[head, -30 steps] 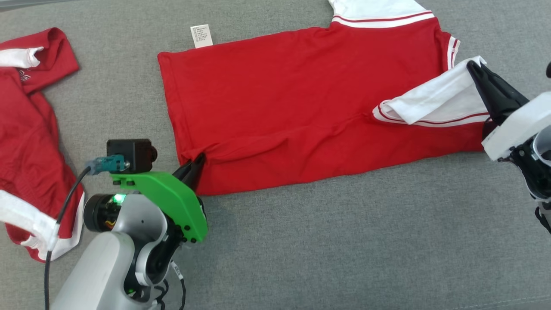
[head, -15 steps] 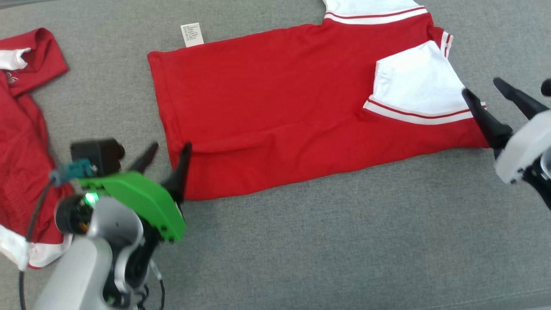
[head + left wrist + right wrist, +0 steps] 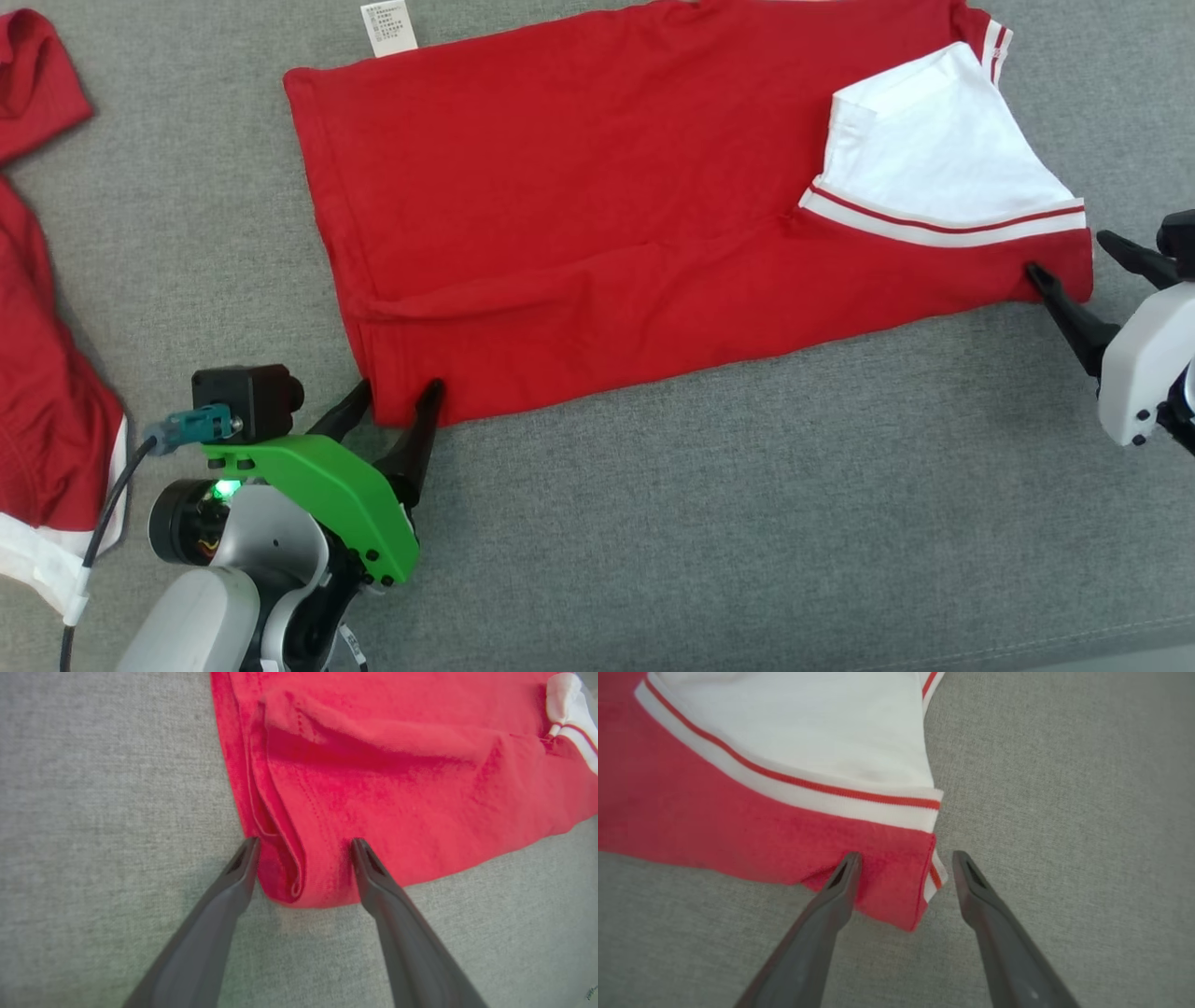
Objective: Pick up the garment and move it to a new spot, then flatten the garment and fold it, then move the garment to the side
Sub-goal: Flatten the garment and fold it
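The garment (image 3: pixel 579 215) is a red jersey spread flat on the grey cloth surface, its near long edge folded over and a white-lined flap with stripe trim (image 3: pixel 924 149) turned onto its right end. At the garment's near left corner my left gripper (image 3: pixel 399 392) stands open, one finger on each side of the corner. The left wrist view shows that folded hem corner (image 3: pixel 299 877) lying between the left gripper's (image 3: pixel 304 842) spread fingers. My right gripper (image 3: pixel 1067 254) is open at the near right corner, which lies between its fingers (image 3: pixel 906 856) in the right wrist view.
Another red garment with white trim (image 3: pixel 47 373) lies crumpled along the left edge. A white care label (image 3: pixel 389 26) sticks out at the jersey's far left corner. Grey cloth surface (image 3: pixel 747 541) stretches bare in front of the jersey.
Both grippers opened and let go of the jersey. The white-lined flap dropped flat onto the red cloth. Both grippers then lowered at the near corners. The head camera shifted too.
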{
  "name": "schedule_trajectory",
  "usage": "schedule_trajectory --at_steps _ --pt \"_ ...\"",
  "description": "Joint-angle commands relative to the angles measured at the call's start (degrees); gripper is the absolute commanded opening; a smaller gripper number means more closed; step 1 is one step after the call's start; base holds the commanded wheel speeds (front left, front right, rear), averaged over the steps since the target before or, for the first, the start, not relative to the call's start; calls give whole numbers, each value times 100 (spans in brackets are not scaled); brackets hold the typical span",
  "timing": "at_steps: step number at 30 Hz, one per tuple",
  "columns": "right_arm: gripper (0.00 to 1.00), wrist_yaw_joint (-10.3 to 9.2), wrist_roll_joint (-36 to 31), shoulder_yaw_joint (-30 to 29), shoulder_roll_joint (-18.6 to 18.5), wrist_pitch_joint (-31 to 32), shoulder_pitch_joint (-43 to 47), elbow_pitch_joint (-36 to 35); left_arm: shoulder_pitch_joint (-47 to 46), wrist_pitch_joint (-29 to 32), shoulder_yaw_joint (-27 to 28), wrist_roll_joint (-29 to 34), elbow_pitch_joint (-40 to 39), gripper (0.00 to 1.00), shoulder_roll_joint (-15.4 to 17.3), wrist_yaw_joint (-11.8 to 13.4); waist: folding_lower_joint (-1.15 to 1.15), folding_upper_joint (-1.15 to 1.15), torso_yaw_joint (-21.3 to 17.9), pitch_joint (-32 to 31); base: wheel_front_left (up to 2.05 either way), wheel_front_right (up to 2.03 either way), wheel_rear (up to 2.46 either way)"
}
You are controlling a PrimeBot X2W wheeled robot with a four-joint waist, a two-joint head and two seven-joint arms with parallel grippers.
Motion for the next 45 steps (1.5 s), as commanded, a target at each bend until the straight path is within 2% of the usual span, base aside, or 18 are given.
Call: schedule_trajectory --at_steps 1,4,5,6,7,8,9,10,18,23,26,27,28,29,30,31,39,45 --pt "100 -1 -4 12 30 97 -57 60 -34 106 -44 -14 129 100 31 -41 0 0 70 86 0 0 0" --pt "100 -1 41 106 -4 264 -102 141 -77 186 -106 -85 247 100 -21 -91 0 0 111 128 0 0 0" --pt "100 0 87 170 1 322 -105 162 -95 206 -135 -131 286 65 -50 -126 0 0 124 139 0 0 0" --pt "100 1 161 224 27 372 -103 174 -114 208 -147 -155 315 42 -83 -147 0 0 132 144 0 0 0" --pt "100 3 264 310 45 424 -110 164 -138 238 -190 -196 355 0 -96 -207 0 0 139 144 0 0 0" --pt "97 3 344 366 53 473 -112 182 -141 261 -227 -223 393 0 -104 -250 0 0 140 134 0 0 0" --pt "22 3 484 442 61 524 -111 204 -126 275 -257 -270 432 0 -116 -310 0 0 134 101 0 0 0" --pt "0 3 580 506 43 569 -112 222 -109 247 -243 -307 454 0 -132 -331 0 0 127 65 0 0 0" --pt "0 -5 1495 385 -624 798 249 152 292 413 21 -787 6 0 185 -543 0 0 86 -433 0 0 0" --pt "0 -7 2033 93 -1089 1103 898 -164 814 712 126 -1118 -540 0 444 -518 0 0 0 -520 0 0 0" --pt "0 -7 2171 -38 -1147 1206 1219 -297 1140 738 100 -1175 -731 0 504 -474 0 0 -101 -449 0 0 0" --pt "36 -7 2173 -62 -1110 1205 1261 -319 1215 723 81 -1177 -777 0 505 -462 0 0 -131 -428 0 0 0" --pt "83 -6 2167 -68 -1038 1218 1321 -347 1311 676 65 -1185 -827 9 461 -434 0 0 -169 -406 0 0 0" --pt "100 -5 2132 -62 -991 1224 1344 -379 1375 652 23 -1199 -880 64 437 -480 0 0 -197 -394 0 0 0" --pt "100 -4 2124 -95 -911 1195 1335 -425 1475 610 10 -1233 -933 89 389 -481 0 0 -230 -378 0 0 0" --pt "100 -4 2117 -151 -867 1168 1328 -433 1527 572 1 -1207 -975 100 389 -484 0 0 -247 -370 0 0 0" --pt "100 0 2189 -960 -1025 1324 919 -1264 1057 379 410 -634 -1630 100 735 -200 0 0 -212 -56 0 0 0" --pt "100 0 1742 -758 -1010 2017 -727 -1383 -587 917 463 -309 -1475 100 912 -203 0 0 1 671 0 0 0"
